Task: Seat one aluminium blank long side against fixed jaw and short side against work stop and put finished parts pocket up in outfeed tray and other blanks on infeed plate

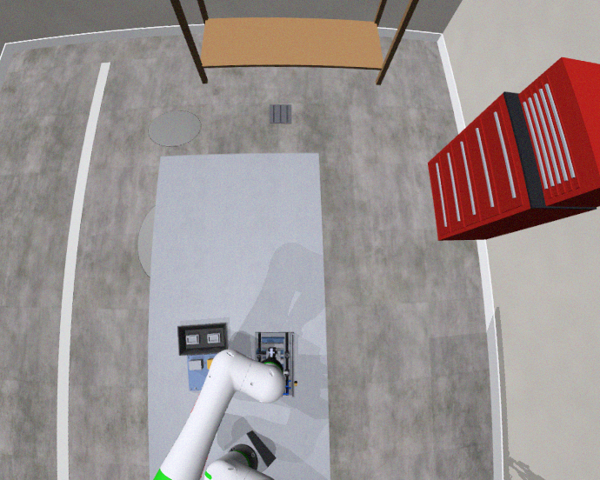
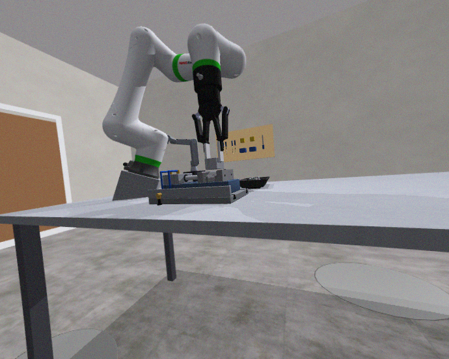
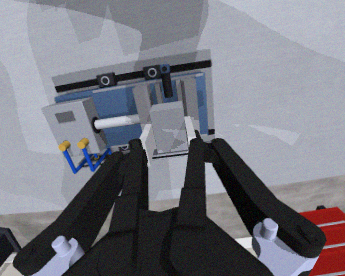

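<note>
My gripper (image 3: 169,128) is shut on a plain grey aluminium blank (image 3: 168,124) and holds it flat over the vise (image 3: 138,102), at the opening. In the side view the blank (image 2: 214,163) sits at about the height of the jaw tops, under the fingers (image 2: 213,152); I cannot tell whether it touches the low bars. The block with blue hoses (image 3: 70,125) is to the left of the blank, and the short dark work stop (image 3: 165,86) is just beyond it. From above, my arm hides most of the vise (image 1: 275,361).
The dark outfeed tray (image 1: 203,338) holds two grey parts. The blue infeed plate (image 1: 196,373) lies beside it, half hidden by my arm, with a grey blank and a brass blank showing. The arm's base (image 2: 133,181) stands behind the vise.
</note>
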`<action>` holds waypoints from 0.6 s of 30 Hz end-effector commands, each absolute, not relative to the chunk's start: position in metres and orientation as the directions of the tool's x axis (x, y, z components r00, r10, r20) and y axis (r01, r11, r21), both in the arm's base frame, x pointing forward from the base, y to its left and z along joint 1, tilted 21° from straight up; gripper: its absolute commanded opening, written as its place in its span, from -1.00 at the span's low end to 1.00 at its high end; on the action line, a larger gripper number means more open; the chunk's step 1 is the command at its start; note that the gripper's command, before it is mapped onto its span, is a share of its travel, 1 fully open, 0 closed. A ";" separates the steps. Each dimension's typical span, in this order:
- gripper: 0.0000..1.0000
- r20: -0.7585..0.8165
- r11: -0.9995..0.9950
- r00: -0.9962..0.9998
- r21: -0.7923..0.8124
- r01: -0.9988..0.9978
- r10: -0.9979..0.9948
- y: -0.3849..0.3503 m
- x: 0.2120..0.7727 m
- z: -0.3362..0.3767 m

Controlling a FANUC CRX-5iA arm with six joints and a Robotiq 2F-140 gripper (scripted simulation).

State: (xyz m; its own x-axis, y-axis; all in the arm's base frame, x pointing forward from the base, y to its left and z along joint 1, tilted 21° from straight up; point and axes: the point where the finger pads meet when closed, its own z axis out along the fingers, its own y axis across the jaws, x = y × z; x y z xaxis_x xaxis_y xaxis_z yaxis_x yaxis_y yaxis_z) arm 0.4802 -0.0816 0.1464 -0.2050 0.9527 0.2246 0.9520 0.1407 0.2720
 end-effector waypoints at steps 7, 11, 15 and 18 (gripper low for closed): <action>-1.00 0.224 0.141 -0.205 0.272 0.952 0.953 -0.081 0.481 0.145; -1.00 0.224 0.141 -0.205 0.272 0.952 0.953 -0.081 0.481 0.144; -1.00 0.224 0.141 -0.205 0.272 0.952 0.953 -0.081 0.481 0.143; -1.00 0.224 0.141 -0.205 0.272 0.952 0.953 -0.080 0.481 0.142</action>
